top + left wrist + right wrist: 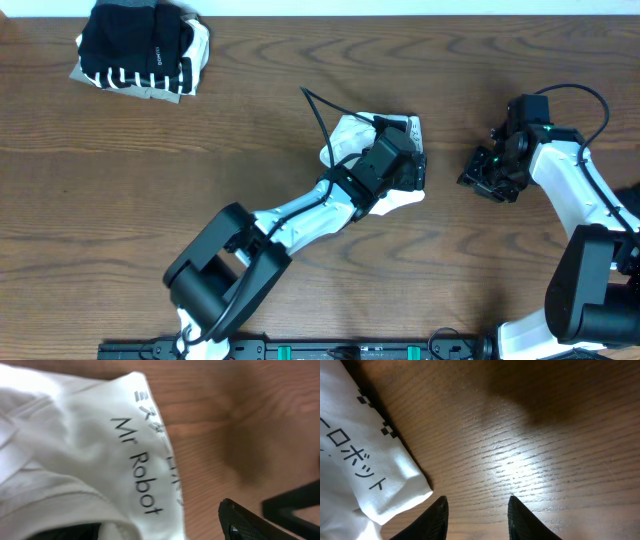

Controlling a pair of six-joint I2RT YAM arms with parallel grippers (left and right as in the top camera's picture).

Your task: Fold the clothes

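Since the white T-shirt (345,132) lies as a small, thick bundle in the middle of the table (300,70), the step in hand looks like squaring off the last fold and carrying it to the pile of folded clothes (140,45) at the far left corner, though that is a judgement only.

The left gripper (405,168) hangs right over the bundle with its jaws standing wide. In its wrist view one finger (245,520) shows over bare wood beside the edge with the lettering (137,465); whether the other finger touches cloth cannot be told. The right gripper (480,178) sits just right of the shirt, near it but apart, its jaws open with only wood between them.

To do this well, the left jaws should take every layer at once, close to the folded edge, so nothing slides loose. The right jaws could come in low at the near corner and pinch the opposite side — lifting evenly from both ends would keep the bundle from sagging open.
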